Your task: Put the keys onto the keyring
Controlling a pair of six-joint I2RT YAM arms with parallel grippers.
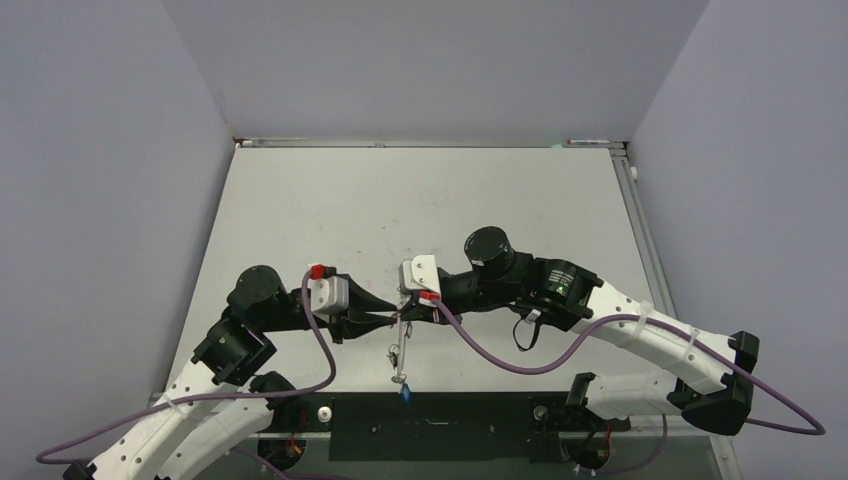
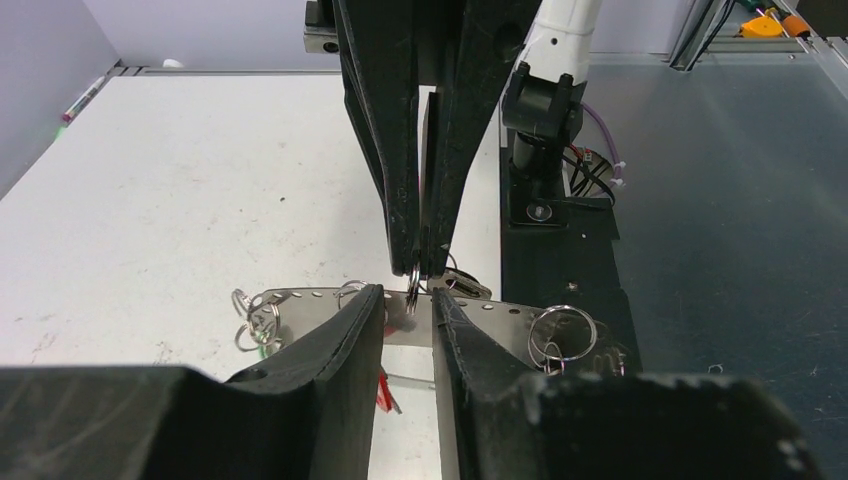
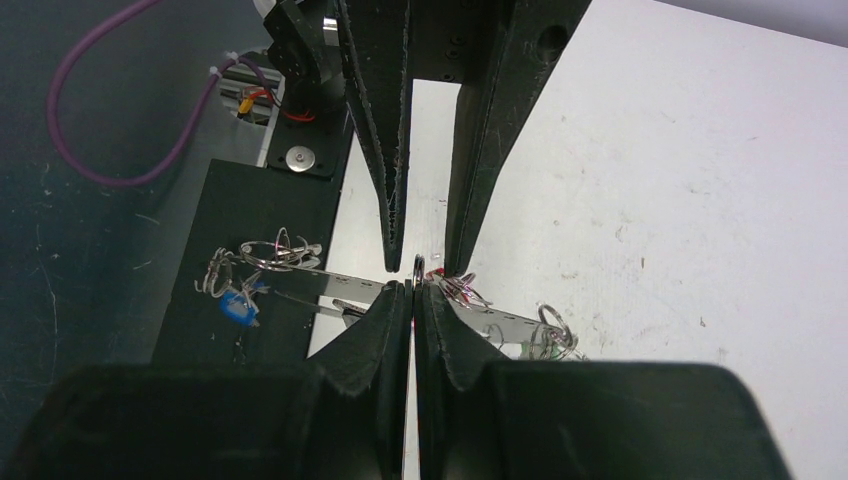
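White tabletop point(image 1: 420, 200) and plain grey walls frame the scene, and the risk sits where the two arms meet tip to tip near the front edge. Right gripper point(image 3: 412, 293) is clenched, pinching what looks like a small ring at the middle of the keyring point(image 2: 465, 287). Left gripper point(image 2: 407, 303) faces it with jaws a little apart, and I see nothing held between them. Just behind both tips lies the keyring point(image 2: 310, 298), seen here as a thin grey perforated band carrying more rings. A red tag point(image 2: 385, 390) shows just below it, and a blue tag point(image 3: 238, 305) sits at the end that reaches over the dark base plate point(image 2: 560, 250). With so little room, the left fingers could land on the band or on the right fingers instead of the ring. A sideways nudge might twist the ring out of that narrow pinch. Any pull on the band could also drag its far end and shift the spot where the key must thread on
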